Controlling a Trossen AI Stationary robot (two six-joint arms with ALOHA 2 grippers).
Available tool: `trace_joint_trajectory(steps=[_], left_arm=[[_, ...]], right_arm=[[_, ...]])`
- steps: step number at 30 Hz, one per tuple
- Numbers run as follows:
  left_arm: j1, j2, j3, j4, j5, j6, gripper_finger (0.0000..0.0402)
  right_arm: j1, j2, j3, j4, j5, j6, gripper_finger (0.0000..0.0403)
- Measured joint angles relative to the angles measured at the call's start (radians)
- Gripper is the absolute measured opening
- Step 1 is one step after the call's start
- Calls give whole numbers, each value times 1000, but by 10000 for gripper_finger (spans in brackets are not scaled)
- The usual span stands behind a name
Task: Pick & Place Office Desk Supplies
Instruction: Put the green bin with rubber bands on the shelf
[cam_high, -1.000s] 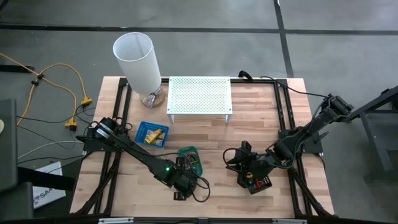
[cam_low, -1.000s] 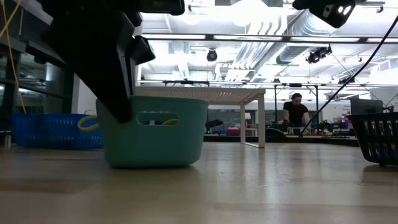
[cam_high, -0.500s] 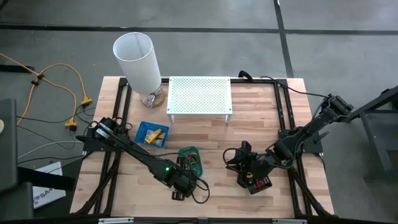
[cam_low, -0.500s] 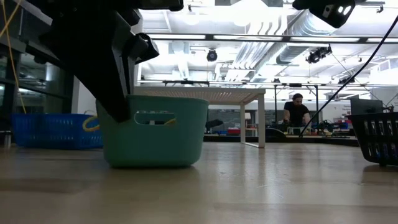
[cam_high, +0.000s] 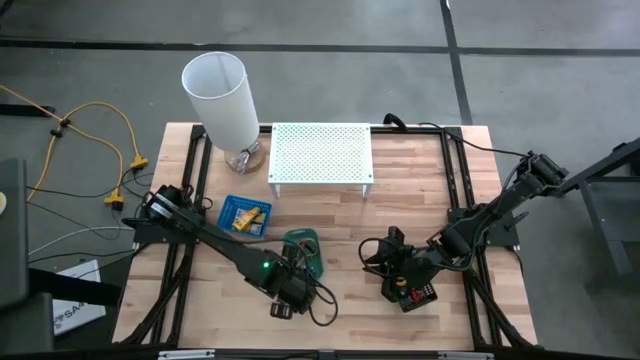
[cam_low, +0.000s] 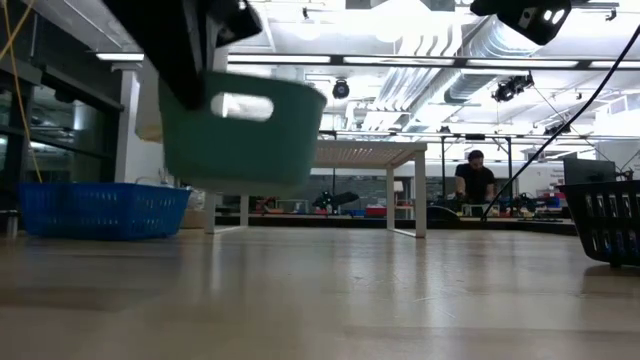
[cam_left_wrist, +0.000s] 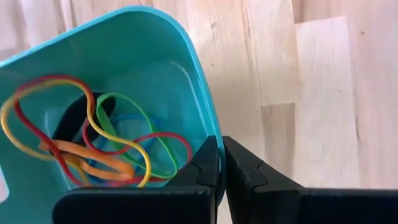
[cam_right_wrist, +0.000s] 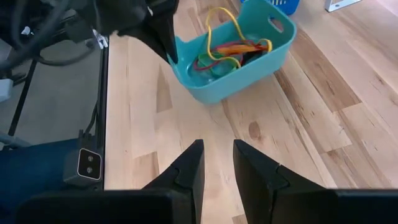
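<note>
The green tray (cam_high: 303, 248) holds several coloured rubber bands (cam_left_wrist: 93, 143) in red, yellow, orange, green and blue. In the low view the green tray (cam_low: 240, 130) hangs in the air above the table. My left gripper (cam_high: 295, 268) is shut on its wall at the near side. My right gripper (cam_right_wrist: 217, 149) is open and waits over bare wood to the right of the green tray (cam_right_wrist: 230, 50), beside the black tray (cam_high: 412, 292). My left gripper pinches the green tray's side wall at its rim (cam_left_wrist: 208, 127), one finger (cam_left_wrist: 204, 171) inside the tray and one finger (cam_left_wrist: 249, 177) outside. The fingers come from above. The tray is lifted clear of the table and tilts a little.
A blue tray (cam_high: 243, 215) with yellow pieces sits left of the middle. The white perforated shelf (cam_high: 321, 155) stands at the far side, with the white lamp (cam_high: 222, 100) to its left. Bare wood lies along the near edge. A person (cam_low: 475, 180) shows far behind the table.
My left gripper has gone up with the green tray in its hold. The tray stood on the table a second ago and now hangs clear above it, slightly tilted. My right arm has kept still.
</note>
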Motion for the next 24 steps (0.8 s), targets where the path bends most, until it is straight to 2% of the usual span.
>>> trace_joint_trajectory(steps=[8,14,24], left_arm=[[37,-9,110,-174,-2,40,1],[84,-30,115,-277,12,31,1],[130,-63,114,-305,41,95,1]], right_arm=[[0,0,0,0,0,0,73],[0,0,0,0,0,0,73],[0,0,0,1,0,0,73]])
